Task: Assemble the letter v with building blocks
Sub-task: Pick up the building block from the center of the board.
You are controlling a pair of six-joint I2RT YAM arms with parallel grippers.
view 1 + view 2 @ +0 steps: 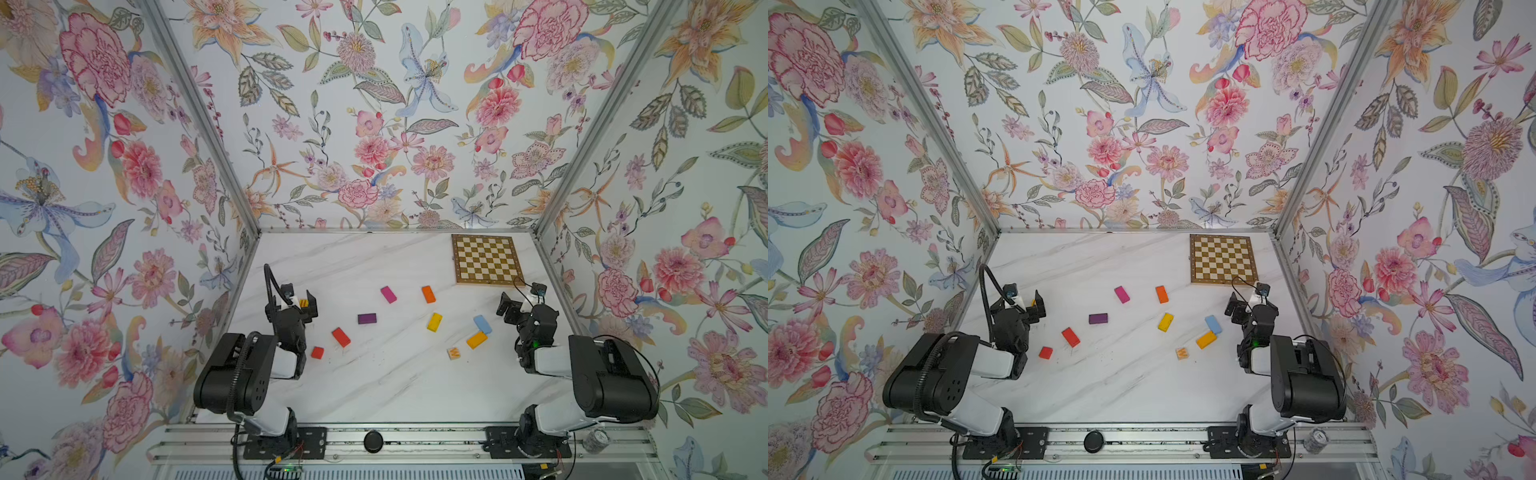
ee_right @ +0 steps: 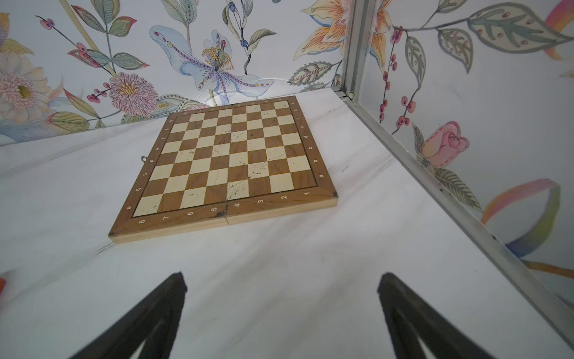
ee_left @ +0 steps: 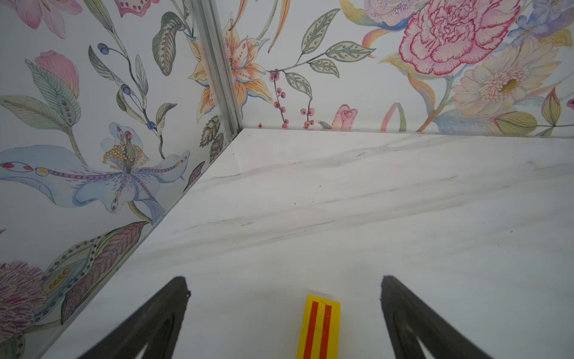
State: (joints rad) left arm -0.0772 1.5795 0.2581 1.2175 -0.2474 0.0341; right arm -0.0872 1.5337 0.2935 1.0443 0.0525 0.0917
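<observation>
The white marble table (image 1: 395, 386) carries a brown-and-cream chessboard (image 2: 230, 161) in its far right corner. The board's near border reads 8 to 1, and its side borders carry letters starting at a. The left gripper (image 3: 284, 286) stands wide open, and a yellow box (image 3: 318, 329) with two red stripes lies between its fingers, touching neither. The right gripper (image 2: 281, 283) gapes just as wide over bare table, holding nothing. The blocks lie scattered flat in mid-table between the arms: a magenta block (image 1: 388, 294), an orange block (image 1: 428, 294), a purple block (image 1: 367, 318), a yellow block (image 1: 434, 322), a red block (image 1: 341, 337), and a light blue block (image 1: 482, 324) just beside an amber block (image 1: 476, 340). Nearest the arms sit a red cube (image 1: 317, 353) and a pale cube (image 1: 454, 353) marked with an orange W.
</observation>
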